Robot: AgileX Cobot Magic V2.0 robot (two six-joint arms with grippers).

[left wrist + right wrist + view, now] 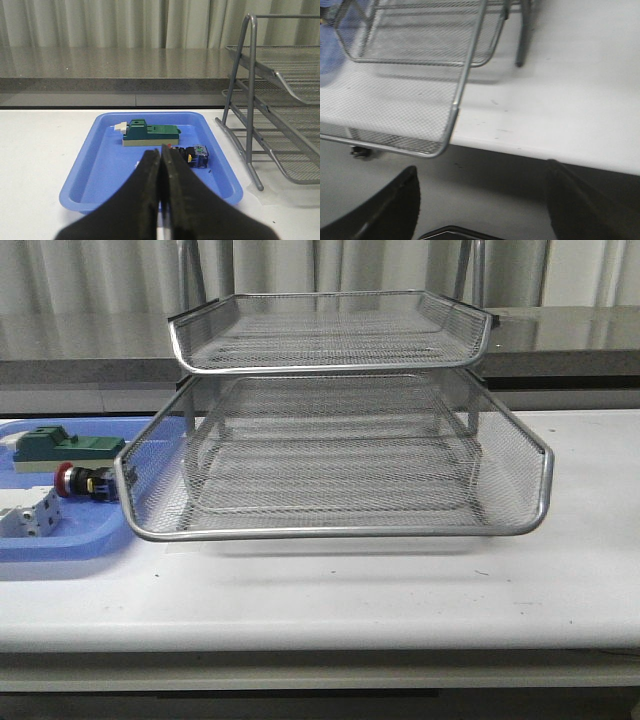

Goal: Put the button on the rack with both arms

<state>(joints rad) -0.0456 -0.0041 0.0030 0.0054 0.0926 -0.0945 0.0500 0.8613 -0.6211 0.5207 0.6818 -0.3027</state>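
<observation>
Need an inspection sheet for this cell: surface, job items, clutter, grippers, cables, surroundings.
Surface: white table, faint scuff marks.
Job's things: red-headed emergency-stop button lying in flat blue plastic tray; silver wire-mesh rack beside the tray, one tier slid forward.
Clutter: green-topped block and white terminal block, both in the tray.
Grippers: left gripper shut, empty; right gripper open, empty, off the table edge.
Cables: nothing seen.
Surroundings: grey counter, pale curtains behind.

The left gripper [161, 187] has its black fingers pressed together over a blue tray [90, 165]. In the tray lie the button [194, 155] and a green-topped block [150, 134]. The rack [280, 100] stands beside it.
</observation>
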